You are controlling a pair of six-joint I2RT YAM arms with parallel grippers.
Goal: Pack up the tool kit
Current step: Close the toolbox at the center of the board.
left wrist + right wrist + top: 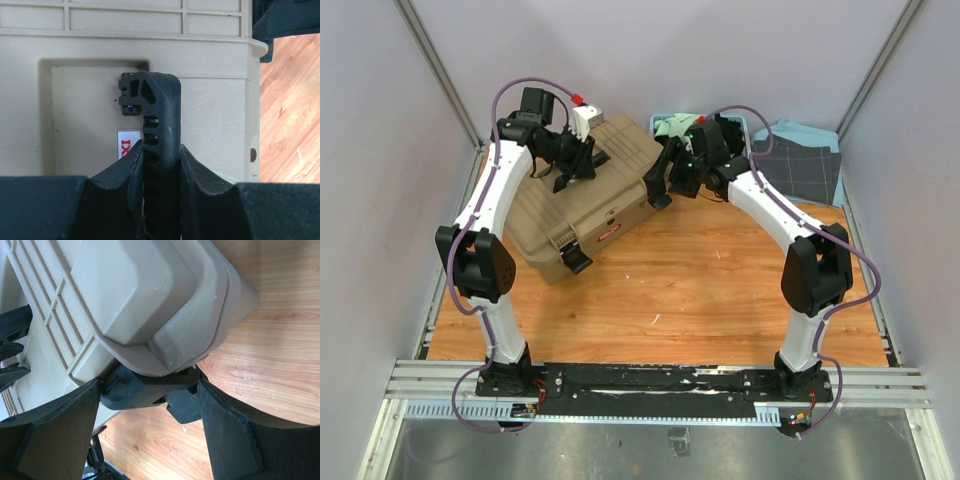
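Note:
The tan toolbox (590, 195) lies closed at the left of the table, with its red label (609, 233) on the front. My left gripper (575, 170) sits on top of the lid, shut on the black handle (159, 115), which stands up between the fingers (120, 170). My right gripper (660, 185) is at the box's right end. Its fingers (225, 425) span a black side latch (145, 390). The box's corner (165, 305) fills that view. The hammer, screwdrivers and pliers are out of view.
A second black latch (577, 262) hangs open at the box's front corner. A blue basket of cloths (672, 125) stands behind the right gripper. A dark checked cloth (805, 170) lies at the back right. Grey walls close in the wooden table (700, 290).

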